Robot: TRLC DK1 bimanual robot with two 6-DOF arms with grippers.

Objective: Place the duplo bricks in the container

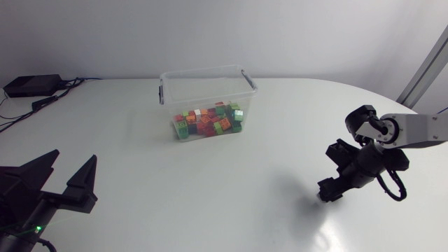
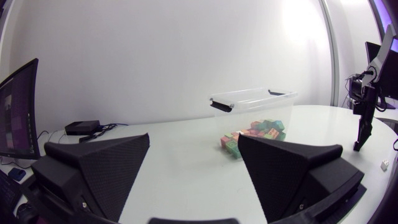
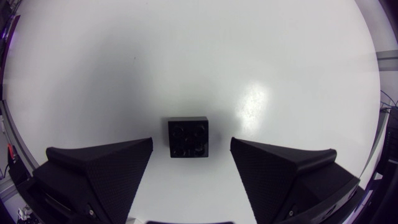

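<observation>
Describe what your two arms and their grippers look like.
The left gripper and right gripper are matte black, each with two broad wedge-shaped fingers whose faces are finely dimpled. The right arm has a silver-grey link with black joints, and a thin black cable loops beside its wrist. The left arm looks black where it shows, with a small green light.

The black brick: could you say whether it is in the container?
Out: the black brick lies on the table between the right gripper's open fingers.
</observation>
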